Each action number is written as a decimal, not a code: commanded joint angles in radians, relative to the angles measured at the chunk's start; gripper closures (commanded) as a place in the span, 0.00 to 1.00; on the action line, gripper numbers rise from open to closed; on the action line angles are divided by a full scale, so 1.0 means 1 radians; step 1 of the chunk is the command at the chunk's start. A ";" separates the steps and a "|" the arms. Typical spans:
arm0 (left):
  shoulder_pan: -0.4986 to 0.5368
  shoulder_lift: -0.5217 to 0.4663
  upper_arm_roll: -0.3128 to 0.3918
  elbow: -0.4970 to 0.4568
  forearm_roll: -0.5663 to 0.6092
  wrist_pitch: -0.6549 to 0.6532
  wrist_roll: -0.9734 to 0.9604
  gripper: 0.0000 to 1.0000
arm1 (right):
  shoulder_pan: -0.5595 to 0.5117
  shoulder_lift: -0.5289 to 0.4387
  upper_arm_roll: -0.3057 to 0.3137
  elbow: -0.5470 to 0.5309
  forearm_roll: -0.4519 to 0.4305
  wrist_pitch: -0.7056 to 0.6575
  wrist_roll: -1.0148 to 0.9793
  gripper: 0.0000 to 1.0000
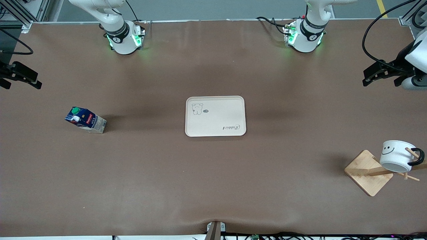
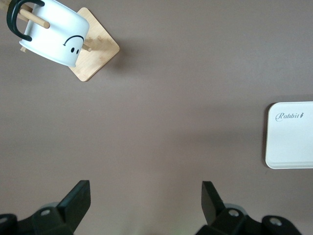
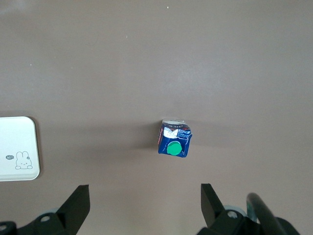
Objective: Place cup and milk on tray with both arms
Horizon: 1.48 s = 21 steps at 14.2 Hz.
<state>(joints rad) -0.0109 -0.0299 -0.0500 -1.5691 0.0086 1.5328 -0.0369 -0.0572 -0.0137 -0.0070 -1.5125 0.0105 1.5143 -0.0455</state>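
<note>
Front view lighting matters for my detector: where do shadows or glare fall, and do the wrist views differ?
Front view: soft shadows beside the milk, tray and wooden rack, and a pale sheen on the table near the bases. Right wrist view: faint sheen above the milk. Left wrist view: soft shadows beside the rack and tray, and a pale sheen low in the middle.

Bare table (image 1: 213, 173) surrounds the tray (image 1: 215, 116) on every side. The milk (image 1: 85, 120) stands alone toward the right arm's end, open all round. The cup (image 1: 396, 155) hangs on a wooden rack (image 1: 368, 172), its pegs crowding the handle.
</note>
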 commanded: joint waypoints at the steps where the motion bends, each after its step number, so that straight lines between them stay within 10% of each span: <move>1: 0.003 0.010 -0.002 0.023 -0.002 -0.008 0.003 0.00 | -0.015 0.004 0.004 0.009 0.016 -0.003 -0.008 0.00; 11: 0.130 0.016 0.004 -0.034 0.004 0.139 -0.009 0.00 | -0.015 0.008 0.004 0.011 0.014 -0.002 -0.010 0.00; 21: 0.292 -0.007 0.001 -0.399 -0.134 0.731 -0.061 0.00 | -0.016 0.008 0.004 0.012 0.014 0.004 -0.010 0.00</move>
<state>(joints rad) 0.2702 -0.0082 -0.0406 -1.8925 -0.1055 2.1663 -0.0863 -0.0604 -0.0116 -0.0088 -1.5124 0.0105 1.5178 -0.0455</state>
